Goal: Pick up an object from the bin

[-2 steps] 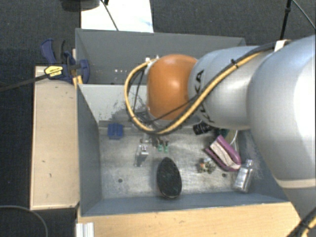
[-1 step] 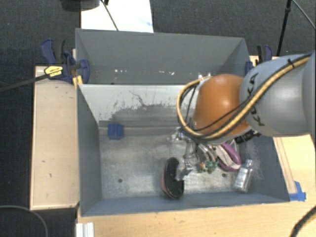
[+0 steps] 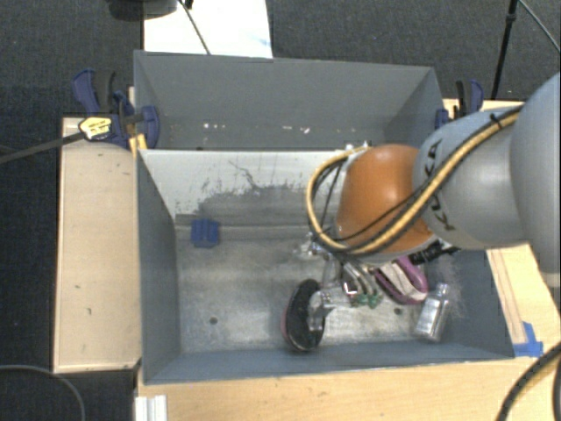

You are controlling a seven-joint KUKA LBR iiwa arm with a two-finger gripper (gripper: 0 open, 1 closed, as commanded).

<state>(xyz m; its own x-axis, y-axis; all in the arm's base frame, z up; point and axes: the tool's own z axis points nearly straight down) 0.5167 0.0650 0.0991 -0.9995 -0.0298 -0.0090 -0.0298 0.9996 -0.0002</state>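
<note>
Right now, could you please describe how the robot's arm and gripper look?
The arm is light grey and rounded with black lettering; an orange cover caps its wrist, looped by black and yellow cables. The gripper is small bare metal.

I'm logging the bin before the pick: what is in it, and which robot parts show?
bin: one, grey metal, centre.
blue block: one, blue, left, near the back wall.
black oval thing: one, black with reddish edge, front middle, at the gripper.
silvery bottle: one, silvery, front right.
purple thing: one, purple-pink, right, partly under the arm.
green bit: one, green, beside the gripper.
gripper: one, metal, over the black oval thing.
orange cover: one, orange, on the wrist.
arm: one, grey, cabled, from the right.
</note>
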